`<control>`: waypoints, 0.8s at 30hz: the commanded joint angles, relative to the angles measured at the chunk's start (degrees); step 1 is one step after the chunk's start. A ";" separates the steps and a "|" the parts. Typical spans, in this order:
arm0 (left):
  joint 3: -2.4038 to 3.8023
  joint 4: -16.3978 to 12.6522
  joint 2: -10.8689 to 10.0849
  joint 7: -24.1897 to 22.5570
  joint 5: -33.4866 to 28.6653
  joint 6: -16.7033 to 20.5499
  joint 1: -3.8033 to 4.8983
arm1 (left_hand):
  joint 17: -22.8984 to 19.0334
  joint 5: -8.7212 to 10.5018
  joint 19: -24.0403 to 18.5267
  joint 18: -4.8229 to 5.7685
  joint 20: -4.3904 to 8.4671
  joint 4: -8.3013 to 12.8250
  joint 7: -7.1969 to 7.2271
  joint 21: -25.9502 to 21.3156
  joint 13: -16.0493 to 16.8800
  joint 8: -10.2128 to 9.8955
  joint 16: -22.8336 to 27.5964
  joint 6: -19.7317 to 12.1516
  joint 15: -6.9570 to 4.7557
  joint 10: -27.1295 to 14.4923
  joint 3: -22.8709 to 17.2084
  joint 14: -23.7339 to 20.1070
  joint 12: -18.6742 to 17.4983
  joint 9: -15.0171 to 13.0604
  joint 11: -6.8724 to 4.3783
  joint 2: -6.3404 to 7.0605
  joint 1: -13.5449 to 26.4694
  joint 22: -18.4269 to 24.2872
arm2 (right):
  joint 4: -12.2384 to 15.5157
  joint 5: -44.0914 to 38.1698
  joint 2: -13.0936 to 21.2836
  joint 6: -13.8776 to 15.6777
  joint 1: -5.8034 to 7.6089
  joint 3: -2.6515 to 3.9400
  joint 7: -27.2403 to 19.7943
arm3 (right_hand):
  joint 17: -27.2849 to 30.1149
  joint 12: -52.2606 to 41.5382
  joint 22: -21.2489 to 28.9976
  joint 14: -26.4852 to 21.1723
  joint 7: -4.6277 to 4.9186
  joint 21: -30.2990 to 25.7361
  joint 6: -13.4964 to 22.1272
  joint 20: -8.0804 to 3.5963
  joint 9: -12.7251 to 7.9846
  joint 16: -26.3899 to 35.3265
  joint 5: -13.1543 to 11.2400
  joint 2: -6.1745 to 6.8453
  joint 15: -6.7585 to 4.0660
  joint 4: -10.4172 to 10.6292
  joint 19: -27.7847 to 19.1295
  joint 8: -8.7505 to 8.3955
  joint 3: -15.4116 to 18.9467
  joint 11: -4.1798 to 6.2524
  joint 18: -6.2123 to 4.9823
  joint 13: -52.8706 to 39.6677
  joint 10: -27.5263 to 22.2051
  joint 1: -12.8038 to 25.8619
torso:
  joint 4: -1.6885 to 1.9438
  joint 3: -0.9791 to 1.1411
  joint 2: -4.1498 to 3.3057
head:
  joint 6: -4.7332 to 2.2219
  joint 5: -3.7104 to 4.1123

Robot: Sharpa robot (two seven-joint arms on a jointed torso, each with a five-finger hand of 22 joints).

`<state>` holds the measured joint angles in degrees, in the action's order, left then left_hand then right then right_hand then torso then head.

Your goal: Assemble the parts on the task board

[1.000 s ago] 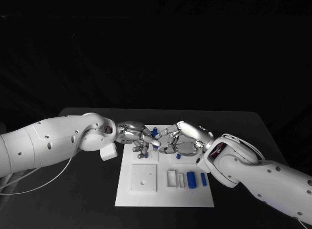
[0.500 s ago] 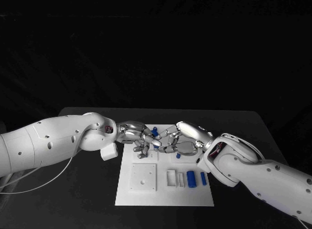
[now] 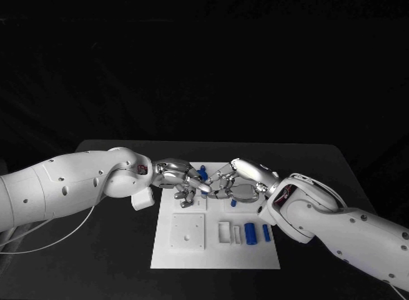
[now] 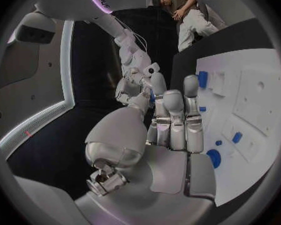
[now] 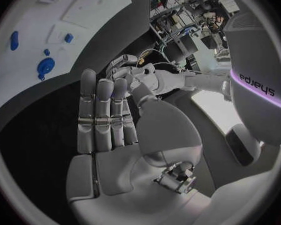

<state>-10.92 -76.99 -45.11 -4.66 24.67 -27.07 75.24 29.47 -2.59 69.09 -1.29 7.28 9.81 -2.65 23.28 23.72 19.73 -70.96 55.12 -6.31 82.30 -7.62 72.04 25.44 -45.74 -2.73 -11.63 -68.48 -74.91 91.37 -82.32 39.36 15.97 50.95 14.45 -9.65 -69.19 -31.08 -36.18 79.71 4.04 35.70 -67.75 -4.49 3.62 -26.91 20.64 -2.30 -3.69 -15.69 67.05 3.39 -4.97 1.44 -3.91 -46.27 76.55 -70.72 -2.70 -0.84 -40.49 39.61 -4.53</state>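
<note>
Two white arms are reaching in over the black table [image 3: 114, 250], and their silver hands are meeting above the far half of the task board [image 3: 218, 257]. The left arm [image 3: 60, 187] is coming from one side and the right arm [image 3: 348, 231] from the other. The board is lying flat in the middle of the table, with a white square plate [image 3: 188, 232] resting on its near half. The left hand [image 3: 179, 178] is hovering with its fingers [image 4: 175, 117] stretched out straight and close together in the left wrist view; whether it has hold of anything I cannot tell. The right hand [image 3: 238, 182] is just beside it, fingers [image 5: 103, 115] likewise extended side by side in the right wrist view, and its hold too cannot be made out. A blue part [image 3: 202, 172] is showing between the two hands. Two more blue parts [image 3: 251, 234] are lying side by side on the board's near right portion. A round blue part [image 5: 45, 65] is sitting on the board.
</note>
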 commanded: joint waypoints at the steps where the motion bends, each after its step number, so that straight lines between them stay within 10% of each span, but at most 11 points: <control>1: 0.13 0.30 -0.02 -1.04 -0.46 0.23 0.12 | -0.05 -0.18 -0.28 1.07 0.08 0.13 1.50 -0.33 0.08 -0.02 -0.19 -0.33 0.16 -0.31 0.12 -0.36 -0.36 -0.10 -0.09 -2.42 -2.18 -0.97 | 0.15 0.27 0.05 -0.98 -0.15 -0.16 -0.61 | 0.14 -0.34 -0.06 -0.47 -0.09 -0.33 -0.61 -0.23 0.20 -0.20 -0.41 -0.15 -0.06 0.18 0.35 0.22 0.03 0.19 0.12 -0.08 0.15 0.40 | 0.04 0.01 0.00 | 0.03 0.00; 17: 0.13 0.30 0.13 -0.30 -2.21 0.75 0.13 | -0.26 -0.18 -0.38 1.05 -0.07 -0.89 1.30 -0.47 -0.11 -0.37 -0.02 -0.53 0.37 -0.73 0.97 -0.45 -0.83 0.10 0.16 -2.20 -1.50 -0.91 | 0.03 -1.94 -0.46 1.49 -0.15 -0.35 2.22 | 0.55 -0.45 -0.58 -0.26 -0.78 -1.20 -2.59 -0.49 0.29 -0.94 -0.99 0.09 -0.30 0.16 1.22 0.20 2.09 0.54 0.34 -0.29 0.72 -0.01 | 0.04 -0.02 0.00 | 0.09 0.04; 24: 0.12 0.17 0.21 0.01 -3.30 0.68 0.13 | -0.39 -0.15 -0.32 0.81 -0.40 -3.16 1.02 -0.79 -0.88 -2.71 -0.06 0.54 0.72 -0.80 2.40 -0.40 -2.00 5.18 0.47 -1.88 -1.32 -0.84 | -0.41 -3.91 -0.90 2.48 -0.15 -0.82 4.16 | 0.59 -0.40 -0.67 -0.17 -0.76 -1.30 -2.55 -0.53 0.26 -1.04 -1.15 0.14 -0.35 0.09 1.39 0.17 2.28 0.57 0.34 -0.26 0.85 -0.07 | 0.05 -0.03 -0.02 | 0.11 0.04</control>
<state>-11.02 -76.58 -45.10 -3.81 23.77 -26.81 75.20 29.15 -2.65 68.89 -1.29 7.08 6.85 -2.65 22.69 22.90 17.27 -70.96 55.12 -5.92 81.74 -5.15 71.65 23.65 -41.13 -2.48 -13.20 -69.59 -74.94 91.03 -83.77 38.61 18.34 51.00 13.88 -7.19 -68.64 -31.31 -36.78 79.51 3.18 34.73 -70.18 -5.11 4.05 -27.73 19.70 -2.34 -3.88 -15.65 68.08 3.36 -3.10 1.97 -3.91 -46.50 77.08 -70.67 -2.66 -0.87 -40.49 39.69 -4.48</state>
